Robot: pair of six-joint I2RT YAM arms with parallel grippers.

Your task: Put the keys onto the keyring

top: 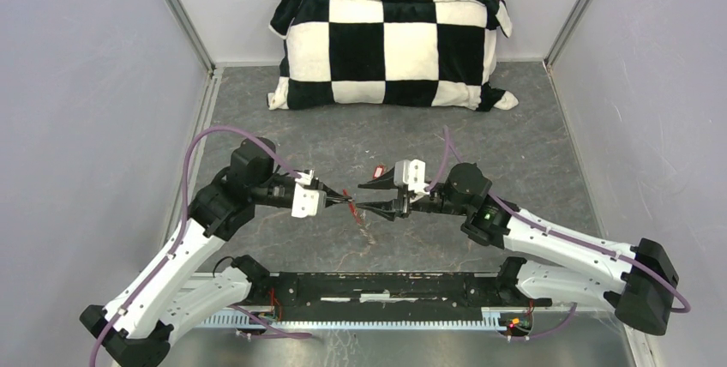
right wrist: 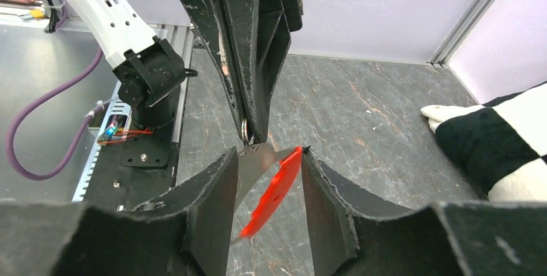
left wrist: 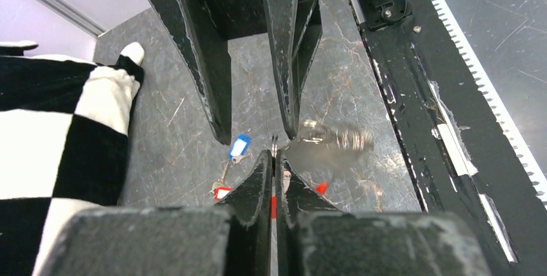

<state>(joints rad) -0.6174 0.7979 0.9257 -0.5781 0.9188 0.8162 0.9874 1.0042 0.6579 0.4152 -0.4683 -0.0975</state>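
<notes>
My left gripper [top: 345,202] [left wrist: 274,157] is shut on a thin silver keyring [left wrist: 274,142] and holds it above the floor. In the right wrist view the ring [right wrist: 246,131] sits at the tips of the left fingers [right wrist: 248,63]. A silver key [right wrist: 253,166] with a red tag [right wrist: 274,195] hangs from the ring, blurred, in the gap of my right gripper [top: 363,196] [right wrist: 269,155], whose jaws stand apart. On the floor below lie a key with a blue tag [left wrist: 239,147] and one with a red-and-white tag [left wrist: 222,192].
A black-and-white checkered pillow [top: 390,45] lies at the back wall and shows at the left of the left wrist view [left wrist: 58,140]. The black base rail [top: 386,288] runs along the near edge. Grey walls close both sides.
</notes>
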